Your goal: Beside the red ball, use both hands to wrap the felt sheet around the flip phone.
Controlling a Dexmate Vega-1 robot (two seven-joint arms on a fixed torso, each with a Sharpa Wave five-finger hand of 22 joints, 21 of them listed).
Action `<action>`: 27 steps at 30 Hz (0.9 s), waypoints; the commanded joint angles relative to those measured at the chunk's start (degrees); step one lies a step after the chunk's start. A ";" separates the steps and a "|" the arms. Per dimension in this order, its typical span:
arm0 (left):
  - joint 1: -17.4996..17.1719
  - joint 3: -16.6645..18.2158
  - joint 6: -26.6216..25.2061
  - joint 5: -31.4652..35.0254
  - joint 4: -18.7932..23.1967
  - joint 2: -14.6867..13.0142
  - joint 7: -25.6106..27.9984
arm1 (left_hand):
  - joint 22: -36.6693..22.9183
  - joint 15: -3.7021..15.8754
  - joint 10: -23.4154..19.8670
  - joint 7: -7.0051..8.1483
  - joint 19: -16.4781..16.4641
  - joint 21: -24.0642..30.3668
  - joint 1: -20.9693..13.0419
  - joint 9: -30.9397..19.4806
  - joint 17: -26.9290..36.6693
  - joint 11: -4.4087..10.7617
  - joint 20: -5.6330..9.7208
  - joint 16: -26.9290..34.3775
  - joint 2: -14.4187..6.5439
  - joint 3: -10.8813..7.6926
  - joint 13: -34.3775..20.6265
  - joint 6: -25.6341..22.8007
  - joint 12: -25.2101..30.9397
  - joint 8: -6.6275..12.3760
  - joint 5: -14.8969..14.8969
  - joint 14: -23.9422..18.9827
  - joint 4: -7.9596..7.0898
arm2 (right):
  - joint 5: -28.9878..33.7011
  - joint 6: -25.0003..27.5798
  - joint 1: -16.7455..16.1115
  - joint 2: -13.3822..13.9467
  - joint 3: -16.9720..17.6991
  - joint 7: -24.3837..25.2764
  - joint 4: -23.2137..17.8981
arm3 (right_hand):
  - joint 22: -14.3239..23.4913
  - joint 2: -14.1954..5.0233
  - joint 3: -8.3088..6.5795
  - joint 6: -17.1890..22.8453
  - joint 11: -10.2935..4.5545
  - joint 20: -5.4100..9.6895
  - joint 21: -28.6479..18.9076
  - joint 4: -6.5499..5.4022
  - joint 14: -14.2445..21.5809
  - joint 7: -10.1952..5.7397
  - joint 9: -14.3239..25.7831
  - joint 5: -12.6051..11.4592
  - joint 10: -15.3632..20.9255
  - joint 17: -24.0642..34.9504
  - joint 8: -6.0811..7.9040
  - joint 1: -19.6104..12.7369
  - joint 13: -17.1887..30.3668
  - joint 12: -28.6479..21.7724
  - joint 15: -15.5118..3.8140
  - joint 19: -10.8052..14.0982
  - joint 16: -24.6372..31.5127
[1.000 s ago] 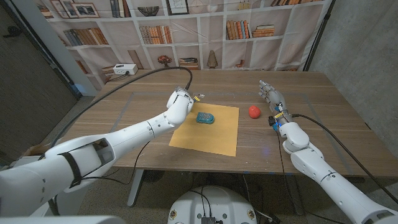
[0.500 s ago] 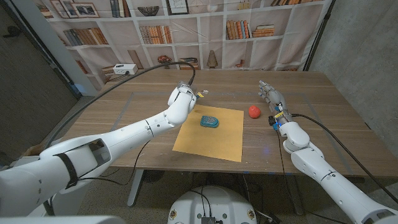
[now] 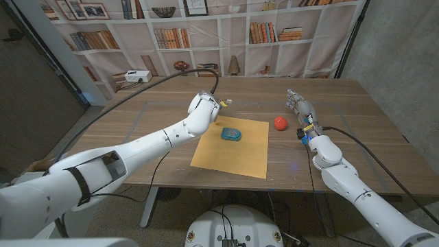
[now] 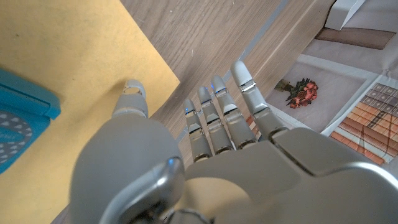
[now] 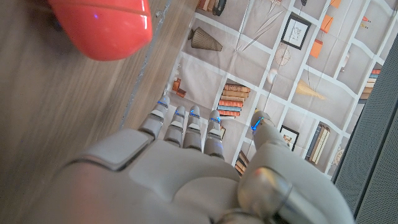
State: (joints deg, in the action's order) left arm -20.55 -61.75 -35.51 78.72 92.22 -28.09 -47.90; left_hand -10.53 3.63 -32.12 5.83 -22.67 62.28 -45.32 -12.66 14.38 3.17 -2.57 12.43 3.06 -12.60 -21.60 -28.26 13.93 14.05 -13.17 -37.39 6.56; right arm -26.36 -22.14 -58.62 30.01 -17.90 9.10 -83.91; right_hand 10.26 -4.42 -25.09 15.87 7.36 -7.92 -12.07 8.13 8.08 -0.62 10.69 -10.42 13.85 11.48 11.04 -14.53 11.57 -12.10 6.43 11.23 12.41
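A yellow felt sheet (image 3: 230, 147) lies on the wooden table, with a blue flip phone (image 3: 231, 134) on its far half. The red ball (image 3: 279, 123) sits to the right of the sheet. My left hand (image 3: 204, 111) hovers by the sheet's far left corner, fingers straight and apart, holding nothing; its wrist view shows the fingers (image 4: 219, 115) over the sheet's (image 4: 56, 56) edge and the phone (image 4: 18, 121) beside it. My right hand (image 3: 299, 104) stands open to the right of the ball, which is close to it (image 5: 102, 28) in the right wrist view.
The table (image 3: 343, 116) has bare wood around the sheet. A black cable (image 3: 151, 86) arcs over the left side to my left wrist. A bookshelf backdrop stands behind the far edge, with a white box (image 3: 137, 76) at its left.
The sheet with the phone on it has slid to the right, nearer the ball. My left hand has moved slightly right and away from the sheet. The right hand is still.
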 commanded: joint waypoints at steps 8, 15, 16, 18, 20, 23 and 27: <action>2.38 -2.95 4.00 -6.93 -7.18 2.16 4.30 | -0.08 3.05 -4.42 -0.83 -0.17 -0.51 -0.47 -0.08 -0.53 3.81 0.42 1.09 -0.34 -0.14 1.25 -2.10 0.34 0.94 -0.84 -1.61 0.17 | 0.55 -0.26 0.17 -0.19 0.36 0.90 0.23 | 0.25 -0.08 0.26 0.56 0.05 -0.39 0.01 -0.19 0.85 -0.02 0.12 -0.25 0.66 0.09 0.22 0.48 0.25 -0.08 -0.06 0.32 -0.07; 2.03 -4.15 2.84 -8.23 -8.35 1.94 7.57 | -0.16 5.45 -12.77 -1.73 -2.66 0.07 -4.69 -0.02 -1.38 6.30 1.81 2.90 -2.90 -2.38 2.15 -10.95 1.82 4.55 -0.68 -6.34 1.68 | 0.91 -0.17 -0.05 -0.13 0.58 1.66 0.41 | 0.25 -0.08 0.24 0.54 -0.04 -0.51 0.02 -0.19 0.92 -0.14 0.12 -0.27 0.77 0.08 0.20 0.52 0.26 -0.10 -0.12 0.32 -0.09; 2.07 -4.39 2.74 -8.34 -8.54 1.92 7.78 | -0.18 6.30 -13.12 -1.75 -3.18 0.27 -5.44 -0.01 -1.42 6.49 1.97 3.08 -3.45 -2.84 2.28 -11.63 1.78 4.82 -0.59 -6.82 1.90 | 0.81 -0.25 -0.02 -0.13 0.60 1.54 0.50 | 0.25 -0.08 0.23 0.52 -0.07 -0.52 0.03 -0.18 0.94 -0.10 0.12 -0.27 0.76 0.07 0.19 0.52 0.26 -0.09 -0.13 0.30 -0.09; 2.03 -4.68 2.62 -8.84 -8.79 1.85 8.43 | -0.21 6.78 -14.93 -1.91 -3.44 0.45 -6.56 0.01 -1.50 6.82 2.29 3.58 -4.35 -3.55 2.62 -14.51 1.95 5.99 0.00 -8.11 2.11 | 0.85 -0.24 0.03 -0.10 0.63 1.57 0.57 | 0.25 -0.09 0.21 0.54 -0.22 -0.57 0.02 -0.19 0.96 -0.10 0.12 -0.28 0.81 0.07 0.19 0.54 0.26 -0.10 -0.16 0.31 -0.09; 1.79 -4.91 2.25 -9.01 -8.52 1.57 9.48 | -0.28 7.67 -18.02 -1.96 -3.98 0.94 -9.35 -0.08 -1.41 6.71 2.39 4.81 -5.99 -4.95 2.74 -20.04 2.49 8.37 1.09 -10.81 2.69 | 0.82 -0.18 0.12 -0.05 0.63 1.48 0.65 | 0.25 -0.08 0.21 0.55 -0.15 -0.58 0.04 -0.19 0.96 -0.14 0.12 -0.29 0.86 0.07 0.19 0.56 0.26 -0.11 -0.12 0.28 -0.11; 1.21 -4.63 1.20 -9.40 -7.25 0.89 11.02 | -0.36 8.53 -23.11 -2.02 -4.60 1.76 -14.11 -0.73 0.18 6.90 2.26 7.73 -8.52 -7.08 1.78 -25.34 4.25 11.36 2.06 -15.12 3.49 | 0.99 0.17 0.19 0.05 0.61 1.70 0.58 | 0.25 -0.10 0.18 0.54 -0.08 -0.53 0.05 -0.18 0.97 -0.11 0.12 -0.30 0.85 0.05 0.18 0.55 0.26 -0.09 -0.16 0.25 -0.13; 0.01 -3.83 -0.42 -9.43 -4.28 -0.61 13.25 | -0.62 9.28 -24.91 -2.82 -4.16 3.47 -23.01 -3.77 5.73 6.54 1.64 12.37 -9.73 -8.59 -2.13 -25.91 6.53 14.95 2.22 -17.75 4.02 | 0.97 0.17 0.28 0.08 0.58 1.59 0.65 | 0.25 -0.09 0.16 0.55 -0.04 -0.52 0.07 -0.15 1.01 -0.14 0.12 -0.31 0.84 0.04 0.18 0.55 0.26 -0.07 -0.11 0.21 -0.14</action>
State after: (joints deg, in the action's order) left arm -18.78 -65.62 -33.46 70.84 84.96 -26.62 -39.35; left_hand -10.82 7.14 -55.67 3.59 -26.64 64.37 -62.17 -14.24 16.27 9.62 -0.53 21.66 -5.92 -20.31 -20.89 -53.74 18.75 26.44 -11.09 -53.31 10.30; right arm -25.59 -22.32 -58.54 29.90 -17.39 10.45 -83.47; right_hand 10.26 -4.72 -24.92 15.87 6.95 -8.23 -12.08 7.96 8.49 -0.62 10.69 -10.42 14.25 11.48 11.04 -13.77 11.57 -12.10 6.43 11.54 12.41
